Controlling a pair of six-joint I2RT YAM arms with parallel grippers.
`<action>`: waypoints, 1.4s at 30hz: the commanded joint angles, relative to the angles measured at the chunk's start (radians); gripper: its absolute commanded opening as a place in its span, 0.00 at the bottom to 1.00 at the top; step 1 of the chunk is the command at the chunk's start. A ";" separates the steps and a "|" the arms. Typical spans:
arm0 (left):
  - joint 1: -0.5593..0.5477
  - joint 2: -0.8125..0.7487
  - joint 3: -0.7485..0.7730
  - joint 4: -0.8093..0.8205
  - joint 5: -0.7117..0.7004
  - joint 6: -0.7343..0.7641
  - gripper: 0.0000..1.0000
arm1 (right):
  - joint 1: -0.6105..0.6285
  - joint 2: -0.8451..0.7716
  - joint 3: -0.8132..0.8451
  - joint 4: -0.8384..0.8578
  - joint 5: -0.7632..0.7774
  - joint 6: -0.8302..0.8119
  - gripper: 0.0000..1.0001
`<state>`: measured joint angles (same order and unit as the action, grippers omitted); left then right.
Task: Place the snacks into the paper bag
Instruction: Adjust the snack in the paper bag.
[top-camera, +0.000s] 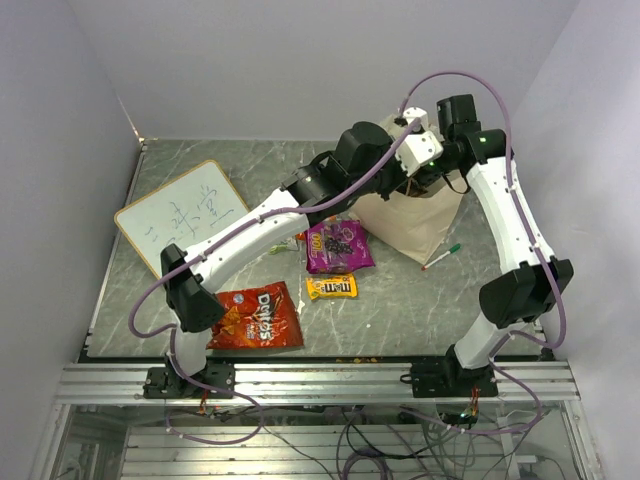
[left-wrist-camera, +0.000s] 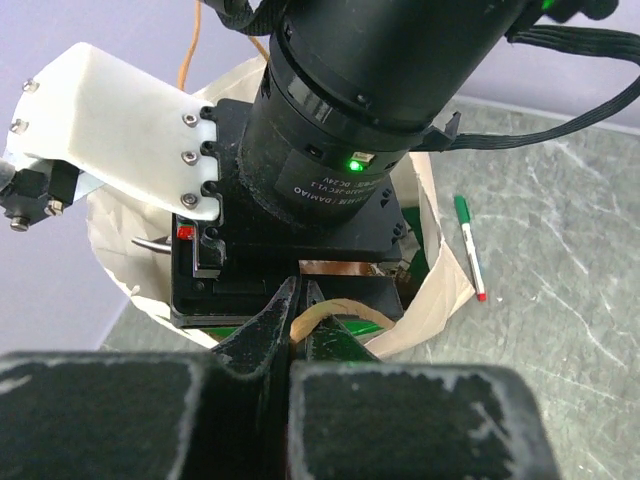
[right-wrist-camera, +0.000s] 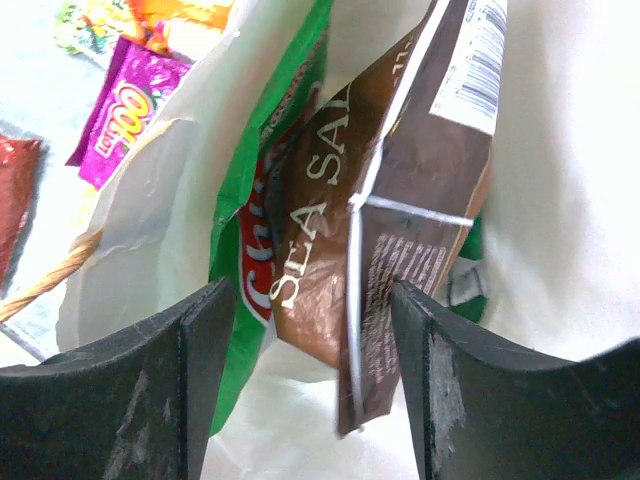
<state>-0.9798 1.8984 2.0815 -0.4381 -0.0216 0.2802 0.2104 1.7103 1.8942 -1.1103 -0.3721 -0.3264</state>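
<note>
From above, the left arm (top-camera: 250, 228) and right arm (top-camera: 510, 220) are covering the mouth of the paper bag (top-camera: 425, 228). The left arm is also hiding most of an orange packet (top-camera: 288, 244). The writing on the whiteboard (top-camera: 180, 213) is showing too small to read. At the right wrist, the brown pouch (right-wrist-camera: 420, 200) is running off the top edge — and masking most of the green-white pouch (right-wrist-camera: 290, 110).

The left arm (top-camera: 250, 230) and right arm (top-camera: 515, 220) pair white link shells with black joint housings, each trailed by a lavender cable (top-camera: 455, 73). A black cylindrical motor (left-wrist-camera: 340, 130) carries a lit green LED (left-wrist-camera: 357, 163), white lettering and a screwed-on white bracket (left-wrist-camera: 120, 130); the right gripper (right-wrist-camera: 310, 390) has scuffed matte-black fingers (right-wrist-camera: 140, 400).
</note>
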 joint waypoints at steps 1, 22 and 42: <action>0.009 -0.022 -0.015 -0.017 -0.020 0.005 0.07 | -0.002 -0.102 0.042 0.042 0.075 0.005 0.64; 0.012 -0.064 -0.115 0.004 0.037 -0.017 0.07 | -0.013 -0.159 -0.062 0.225 0.317 0.041 0.63; 0.011 -0.077 -0.086 -0.019 0.010 0.006 0.07 | -0.179 -0.445 -0.177 0.258 0.202 0.063 0.63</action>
<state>-0.9703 1.8587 1.9556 -0.4469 0.0071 0.2768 0.1062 1.3338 1.7809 -0.8688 -0.1879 -0.2684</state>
